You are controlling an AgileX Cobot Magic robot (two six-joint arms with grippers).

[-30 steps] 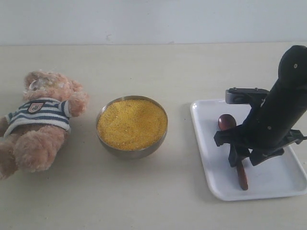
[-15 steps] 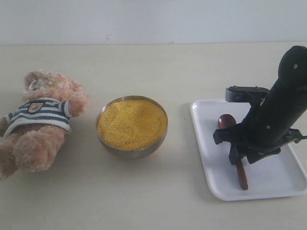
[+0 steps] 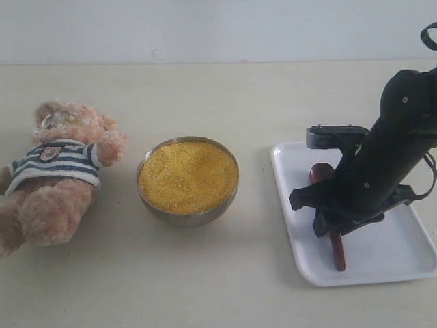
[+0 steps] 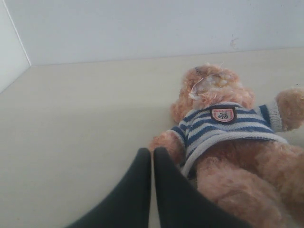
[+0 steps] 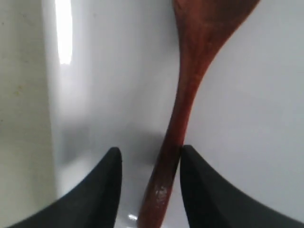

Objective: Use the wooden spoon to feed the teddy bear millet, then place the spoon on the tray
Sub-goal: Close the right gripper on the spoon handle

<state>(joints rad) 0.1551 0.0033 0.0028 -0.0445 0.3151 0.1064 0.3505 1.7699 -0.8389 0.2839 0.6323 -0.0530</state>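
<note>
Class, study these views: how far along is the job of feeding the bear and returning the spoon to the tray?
Done: nothing visible; the millet fills its bowl. In hand: the right gripper straddles the wooden spoon handle on the tray, jaws not closed on it. Left: grasp, scoop, feed the teddy bear, return the spoon. The left gripper is shut beside the bear.

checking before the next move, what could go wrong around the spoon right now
The wooden spoon handle lies off-centre in the right gripper, jaws open, against one finger. Closing or shifting sideways may push or twist it across the smooth tray. If gripped by that slim handle, it could tilt once lifted.
</note>
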